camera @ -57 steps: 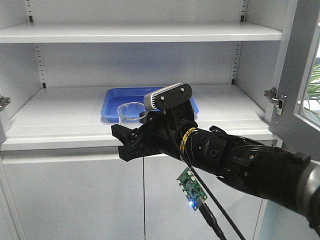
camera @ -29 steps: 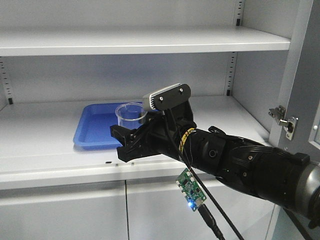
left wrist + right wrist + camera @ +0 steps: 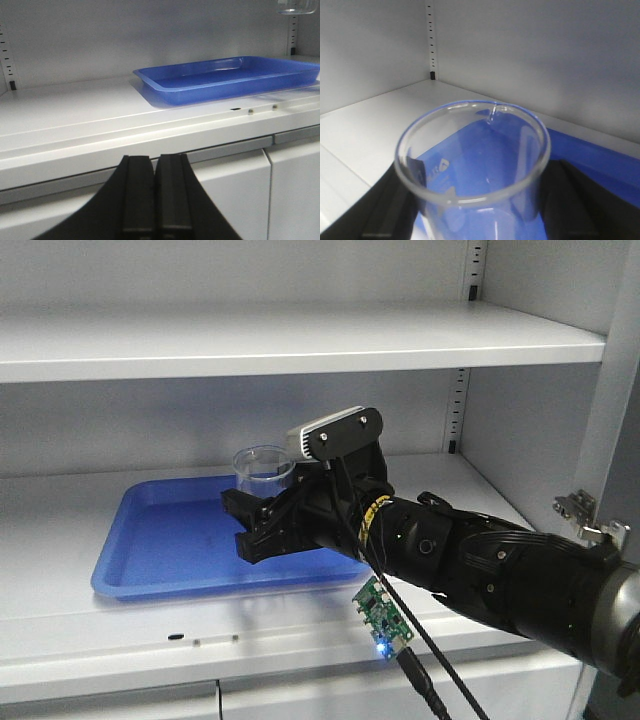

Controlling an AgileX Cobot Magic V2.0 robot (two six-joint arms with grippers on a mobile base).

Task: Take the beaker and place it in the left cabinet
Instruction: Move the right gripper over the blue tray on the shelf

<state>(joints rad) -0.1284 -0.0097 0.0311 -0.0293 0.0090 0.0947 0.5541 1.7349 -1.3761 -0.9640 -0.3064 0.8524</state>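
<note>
**Beaker in my right grip, over the blue tray**

The left cabinet [image 3: 300, 340] fills the view ahead of me, its grey shelves wide and flat. On the lower shelf lies the blue tray [image 3: 170, 550], near the front edge. My right arm [image 3: 480, 570] reaches in from the right. My right gripper [image 3: 245, 525] is clamped around the beaker [image 3: 262, 468], which I hold upright, raised above the right part of the tray and not touching it. My left gripper [image 3: 154, 162] hangs low before the shelf edge, fingers pressed together on nothing. A small green circuit board [image 3: 382, 618] dangles under my right wrist.
</note>
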